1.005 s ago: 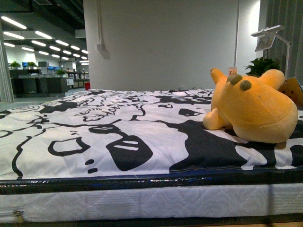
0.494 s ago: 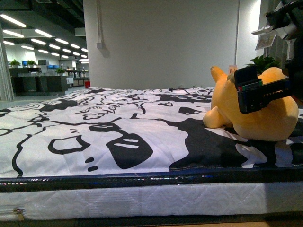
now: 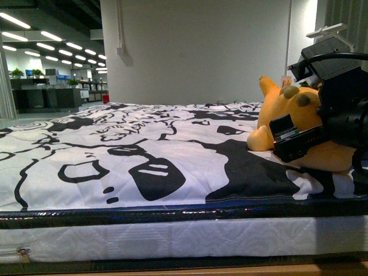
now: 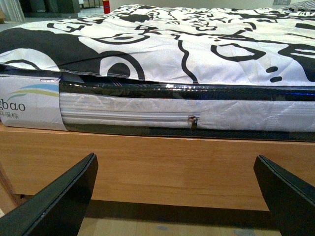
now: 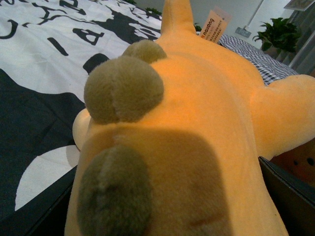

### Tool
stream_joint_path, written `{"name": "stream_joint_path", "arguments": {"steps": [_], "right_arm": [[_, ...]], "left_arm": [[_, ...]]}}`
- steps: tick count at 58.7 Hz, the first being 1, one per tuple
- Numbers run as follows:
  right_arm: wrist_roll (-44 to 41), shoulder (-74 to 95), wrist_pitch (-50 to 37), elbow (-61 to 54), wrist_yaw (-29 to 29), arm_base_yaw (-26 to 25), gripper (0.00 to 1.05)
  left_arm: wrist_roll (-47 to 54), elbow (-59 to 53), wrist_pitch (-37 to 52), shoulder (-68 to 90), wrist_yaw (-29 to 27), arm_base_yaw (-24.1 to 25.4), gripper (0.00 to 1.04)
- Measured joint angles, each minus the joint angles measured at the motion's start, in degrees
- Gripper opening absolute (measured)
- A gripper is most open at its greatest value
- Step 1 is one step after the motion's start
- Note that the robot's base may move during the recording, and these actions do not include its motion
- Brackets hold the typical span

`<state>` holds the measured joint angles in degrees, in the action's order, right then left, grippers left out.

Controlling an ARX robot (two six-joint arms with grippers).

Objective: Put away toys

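Observation:
The orange-yellow plush toy lies at the right end of the bed, its olive bumps pointing up. My right gripper is open and sits right against the toy's near side. In the right wrist view the toy fills the frame, with a black finger on one side of it and the other finger on the other side. My left gripper is open and empty, low in front of the bed's side. It is out of the front view.
The bed has a black-and-white patterned cover over a plastic-wrapped mattress on a wooden frame. Behind the toy are an orange tag, a checked cloth and a potted plant.
My right arm has come into the front view from the right and has dropped down against the toy. The toy has not moved.

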<state>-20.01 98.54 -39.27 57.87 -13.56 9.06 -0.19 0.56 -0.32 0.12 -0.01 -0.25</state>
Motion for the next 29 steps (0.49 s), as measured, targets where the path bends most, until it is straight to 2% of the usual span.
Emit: {"name": "stream_joint_path", "arguments": {"steps": [7, 17, 29], "right_arm": [[0.4, 0.1, -0.1, 0.0, -1.7, 0.0, 0.96], [3.0, -0.7, 1.1, -0.5, -2.6, -0.4, 0.73], [12.3, -6.1, 5.7, -3.1, 0.2, -2.6, 0.45]], "left_arm": [[0.0, 0.0, 0.0, 0.0, 0.0, 0.0, 0.98], [0.0, 0.0, 0.0, 0.0, 0.0, 0.0, 0.98], [0.0, 0.0, 0.0, 0.0, 0.0, 0.0, 0.98]]}}
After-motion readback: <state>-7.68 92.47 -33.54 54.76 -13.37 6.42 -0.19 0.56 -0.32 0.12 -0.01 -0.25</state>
